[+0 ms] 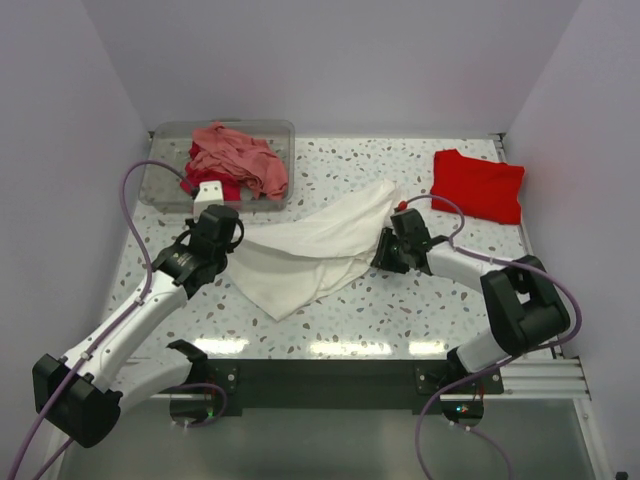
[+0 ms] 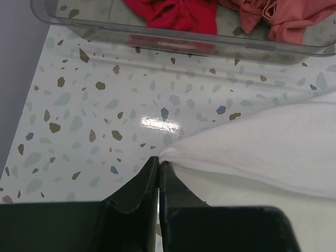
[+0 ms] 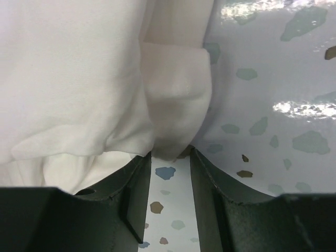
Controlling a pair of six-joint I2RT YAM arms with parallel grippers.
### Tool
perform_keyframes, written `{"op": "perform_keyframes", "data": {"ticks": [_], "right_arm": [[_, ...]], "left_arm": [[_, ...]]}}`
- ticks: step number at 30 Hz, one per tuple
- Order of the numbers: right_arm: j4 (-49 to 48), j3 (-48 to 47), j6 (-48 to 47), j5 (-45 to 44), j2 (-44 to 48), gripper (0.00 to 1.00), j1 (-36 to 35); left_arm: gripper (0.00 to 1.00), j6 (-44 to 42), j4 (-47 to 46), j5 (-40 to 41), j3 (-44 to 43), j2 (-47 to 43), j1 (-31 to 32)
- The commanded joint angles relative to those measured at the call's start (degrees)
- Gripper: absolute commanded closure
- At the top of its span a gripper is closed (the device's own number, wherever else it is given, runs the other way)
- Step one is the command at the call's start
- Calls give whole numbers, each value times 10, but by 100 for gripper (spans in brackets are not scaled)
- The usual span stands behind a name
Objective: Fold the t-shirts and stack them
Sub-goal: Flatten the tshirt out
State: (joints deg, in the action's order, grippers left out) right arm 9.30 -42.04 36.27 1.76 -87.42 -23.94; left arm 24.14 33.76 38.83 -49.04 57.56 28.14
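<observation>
1. Left claw (image 1: 228, 243) is clenched on the 9 o'clock corner of the white t-shirt (image 1: 310, 252). The left arm (image 1: 130, 320) rises from its base at 7 o'clock and stretches toward 1 o'clock, its wrist held well above the counter (image 1: 420, 315).
2. Right claw (image 1: 383, 252) is closing on that shirt at its 3 o'clock side. The right arm (image 1: 500, 300) doubles back at the elbow, and its forearm runs from 4 o'clock toward 10 o'clock.
3. The left wrist view shows the fingers (image 2: 142, 184) pressed together with only a thin slit between them. The shirt's folded corner meets their tips, and the cloth spreads away toward 3 o'clock. In the top view the claw's body hides this pinch.
4. The right wrist view shows the fingers (image 3: 131, 194) somewhat apart, with a bunched roll of white cloth at the tips. Speckled counter shows in the gap below it, and the rest of the cloth fills the view toward 10 o'clock.
5. Only the top view shows the whole layout.
   - The white shirt lies crumpled on a diagonal between the two claws, with one point trailing toward 6 o'clock.
   - The red t-shirt (image 1: 478, 185) lies folded at 2 o'clock, well apart from the right claw.
   - A clear bin (image 1: 160, 190) at 10 o'clock, just beyond the left claw, holds a salmon-pink t-shirt (image 1: 235, 158) and a crimson t-shirt (image 2: 178, 13).
</observation>
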Motion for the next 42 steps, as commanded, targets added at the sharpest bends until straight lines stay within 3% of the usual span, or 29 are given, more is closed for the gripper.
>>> {"op": "perform_keyframes", "data": {"ticks": [1, 6, 13, 17, 21, 28, 32, 37, 42], "right_arm": [[-2, -16, 10, -11, -30, 60, -15], [-6, -30, 13, -13, -50, 67, -35], [26, -47, 4, -29, -69, 100, -38], [82, -66, -15, -81, -28, 100, -37], [164, -107, -51, -142, 77, 100, -30], [298, -233, -102, -231, 209, 100, -1], [350, -318, -132, -262, 238, 100, 8], [411, -438, -151, -283, 269, 100, 8], [456, -526, -169, -306, 305, 100, 8]], "left_arm": [[100, -18, -29, 0, 0, -3, -5], [100, -20, -28, 0, 0, -3, -5], [100, -20, -28, 2, -1, -3, -5], [100, -23, -27, 10, -9, -6, -11], [100, -30, -27, 11, -37, -8, -20], [100, -57, -41, 23, -127, -2, -30], [100, -95, -59, 17, -192, -4, -30], [100, -167, -102, -63, -244, -27, -30], [100, -234, -67, -124, -332, -28, -30]]}}
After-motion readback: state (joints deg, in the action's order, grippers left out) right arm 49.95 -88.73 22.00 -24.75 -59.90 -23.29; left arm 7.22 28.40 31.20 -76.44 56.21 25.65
